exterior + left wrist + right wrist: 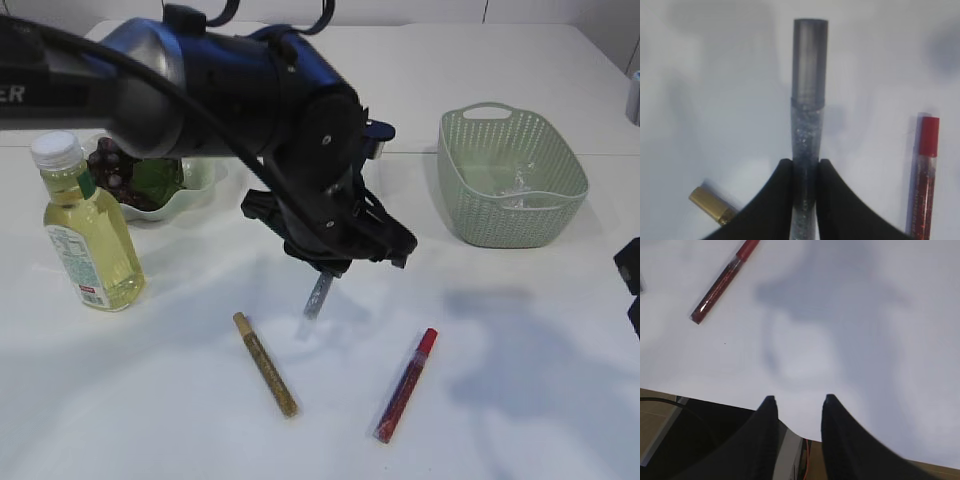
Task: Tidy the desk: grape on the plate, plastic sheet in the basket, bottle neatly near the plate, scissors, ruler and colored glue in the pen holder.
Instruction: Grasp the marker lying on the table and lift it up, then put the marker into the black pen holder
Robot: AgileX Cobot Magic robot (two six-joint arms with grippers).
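Mostly the left arm (230, 90) fills the upper left of the exterior view, hiding part of the plate (195, 195) behind it; the grape (110, 165) is plain to see. At centre frame the left gripper (805, 172) is clenched on the silver glitter glue (807, 120), its grey cap pointing away from the jaws. Gold glue (265, 363) and red glue (406, 384) lie on the table lower down. The right gripper (797, 407) hangs released, holding nothing, at the right edge.

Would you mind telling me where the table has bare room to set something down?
Free: the front right, between the red glue pen and the basket, and the front left below the bottle. Crowded: the middle, where the left gripper holds the silver glue pen beside the gold glue pen.
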